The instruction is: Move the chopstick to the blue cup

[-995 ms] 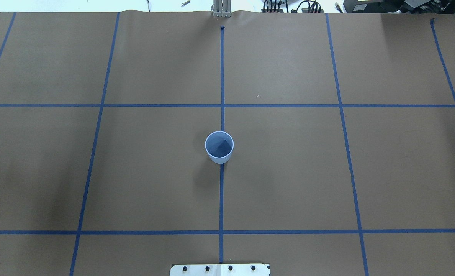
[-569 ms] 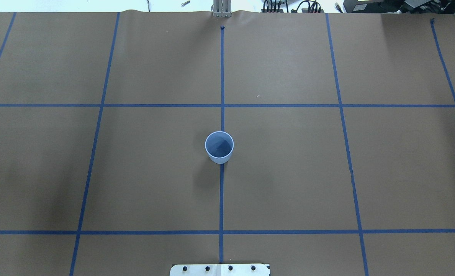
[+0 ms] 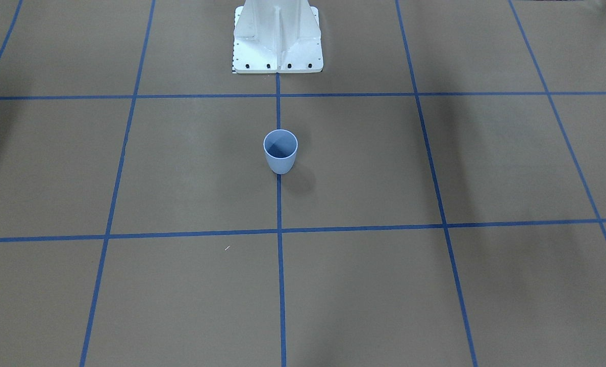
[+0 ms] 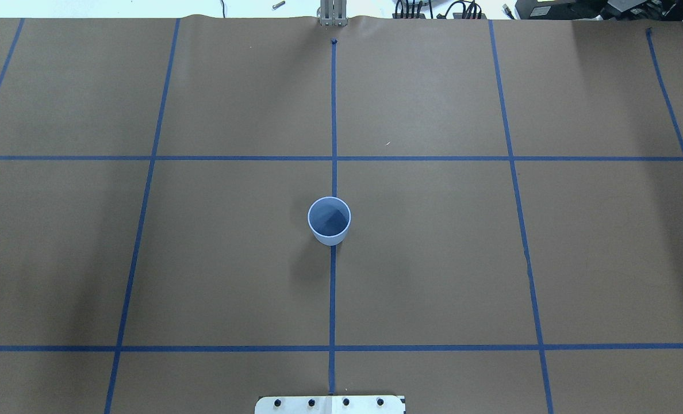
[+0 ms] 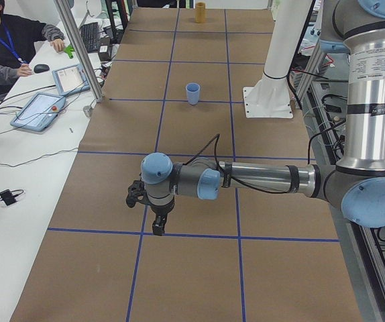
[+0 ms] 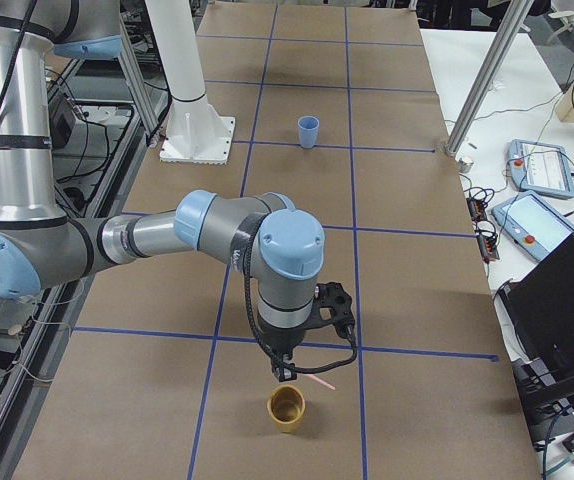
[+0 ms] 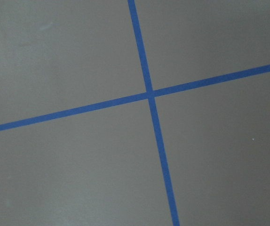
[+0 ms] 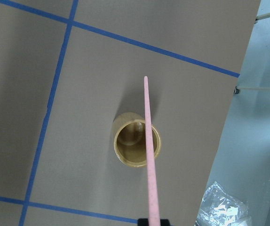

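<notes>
Now right claw [image 6: 285,374] pinches chopstick [image 8: 150,155] — over yellow cup [image 8: 125,153].

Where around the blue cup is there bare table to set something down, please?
Every grid square around the blue cup is bare paper, up to the base plate. The right end is crowded: the right gripper holds the chopstick over the tan cup. The left gripper hangs over the left end.
</notes>
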{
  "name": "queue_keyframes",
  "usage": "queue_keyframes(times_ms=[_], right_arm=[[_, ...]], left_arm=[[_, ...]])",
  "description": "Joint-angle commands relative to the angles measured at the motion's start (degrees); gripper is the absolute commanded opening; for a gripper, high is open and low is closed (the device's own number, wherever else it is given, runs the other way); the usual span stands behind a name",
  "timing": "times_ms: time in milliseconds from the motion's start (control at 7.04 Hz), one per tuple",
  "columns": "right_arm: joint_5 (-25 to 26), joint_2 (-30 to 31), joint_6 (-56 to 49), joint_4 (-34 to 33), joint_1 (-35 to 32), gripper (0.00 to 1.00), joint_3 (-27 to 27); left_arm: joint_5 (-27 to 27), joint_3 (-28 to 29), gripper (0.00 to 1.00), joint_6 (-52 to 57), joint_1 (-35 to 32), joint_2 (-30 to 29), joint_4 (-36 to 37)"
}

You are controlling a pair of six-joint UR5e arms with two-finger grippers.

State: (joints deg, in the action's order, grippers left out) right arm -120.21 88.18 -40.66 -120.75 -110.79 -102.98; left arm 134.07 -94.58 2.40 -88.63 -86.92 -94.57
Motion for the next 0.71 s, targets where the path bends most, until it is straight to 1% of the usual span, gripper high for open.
queue_keyframes(times_ms=[0,142,284,426,569], right_arm=[[-2.03,-2.74,0.40,-0.63,1.70,0.00,0.06],[-3.62,-3.45,0.49,-0.63,3.19,0.00,0.06],[-4.76,-4.85,3.62,-0.54,4.51,0.00,-0.20],[-4.86,-5.03,8.18,-0.46,8.18,0.00,-3.42],[-4.86,-5.21,8.66,-0.28,11.70,0.00,-5.45]], left_arm=[[0.49,0.18,0.98,0.93,-7.23,0.79,0.09],[0.41,-0.08,0.98,2.86,-8.82,2.70,0.09],[0.49,-0.17,0.98,2.96,-8.93,3.07,0.09],[0.49,-0.17,0.98,2.88,-8.93,3.34,0.00],[0.49,-0.08,0.98,2.88,-8.93,3.34,0.08]])
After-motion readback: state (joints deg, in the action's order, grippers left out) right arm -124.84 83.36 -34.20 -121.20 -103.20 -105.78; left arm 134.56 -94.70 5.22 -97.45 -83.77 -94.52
